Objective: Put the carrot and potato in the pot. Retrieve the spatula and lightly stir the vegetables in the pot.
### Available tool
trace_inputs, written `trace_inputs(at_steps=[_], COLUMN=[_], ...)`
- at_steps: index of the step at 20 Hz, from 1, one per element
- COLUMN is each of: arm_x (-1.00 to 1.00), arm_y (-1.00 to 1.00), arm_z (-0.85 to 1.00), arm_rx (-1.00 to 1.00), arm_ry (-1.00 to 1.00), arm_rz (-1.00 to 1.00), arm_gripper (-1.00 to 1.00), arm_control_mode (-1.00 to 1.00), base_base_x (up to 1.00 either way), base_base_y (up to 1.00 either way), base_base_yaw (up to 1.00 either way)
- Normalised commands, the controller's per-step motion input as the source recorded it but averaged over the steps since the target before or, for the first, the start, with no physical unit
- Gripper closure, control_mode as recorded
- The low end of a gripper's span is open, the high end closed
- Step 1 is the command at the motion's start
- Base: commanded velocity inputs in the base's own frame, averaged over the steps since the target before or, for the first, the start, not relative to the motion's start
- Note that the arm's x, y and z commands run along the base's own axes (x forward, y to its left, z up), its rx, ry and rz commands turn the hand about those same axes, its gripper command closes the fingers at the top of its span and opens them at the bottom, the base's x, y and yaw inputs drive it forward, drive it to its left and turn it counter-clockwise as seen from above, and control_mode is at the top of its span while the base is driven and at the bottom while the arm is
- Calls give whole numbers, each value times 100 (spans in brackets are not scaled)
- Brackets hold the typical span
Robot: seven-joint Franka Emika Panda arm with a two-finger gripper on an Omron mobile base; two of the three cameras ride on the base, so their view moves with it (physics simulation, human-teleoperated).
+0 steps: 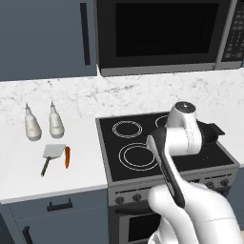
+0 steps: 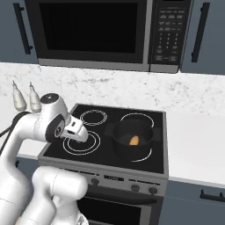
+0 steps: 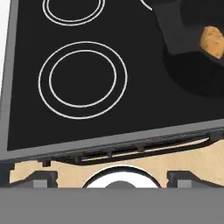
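One vegetable is already home: the potato (image 2: 134, 140) lies on the floor of the pot (image 2: 132, 141), which sits on the stove's front right burner, and I see it again at the upper right of the hand view. My pincer (image 2: 79, 134) hangs empty over the front left burner (image 2: 81, 143), jaws spread wide, nothing between them, pointing down at the glass.

What I judge comes next is the carrot (image 1: 67, 157). It lies on the white tabletop (image 1: 28, 167) left of the stove (image 1: 162, 147), well apart from the pincer and on the opposite side from the pot. So the coming move turns on this: the carrot is off to the arm's left, past the stove's left edge, while the pot is to its right. The carrot's long axis runs roughly front to back on the tabletop, thick end toward the wall, so I would want the jaws to close across it from side to side.

Just beside the carrot, on its left, lies the spatula (image 1: 51, 156), blade toward the wall and handle toward me; the two look nearly touching, so a careless descent could nudge the blade. Two white bottles (image 1: 43, 122) stand behind them near the wall
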Motion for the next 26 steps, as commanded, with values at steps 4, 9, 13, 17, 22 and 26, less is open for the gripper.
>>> trace_inputs(at_steps=[4,9,13,17,22,26], arm_x=[8,42,49,48,56,40], arm_y=[100,100,100,100,97,100], arm_z=[0,0,4,7,-1,-4], arm_rx=[-10,-2,2,10,14,0], arm_ry=[-4,0,6,14,12,5], arm_rz=[0,0,1,4,17,10], arm_gripper=[-100,-100,-100,-100,-100,-100], arm_control_mode=[-100,-100,-100,-100,-100,-100], base_base_x=[0,0,0,0,0,0], base_base_y=[0,0,0,0,0,0], base_base_yaw=[0,0,0,0,0,0])
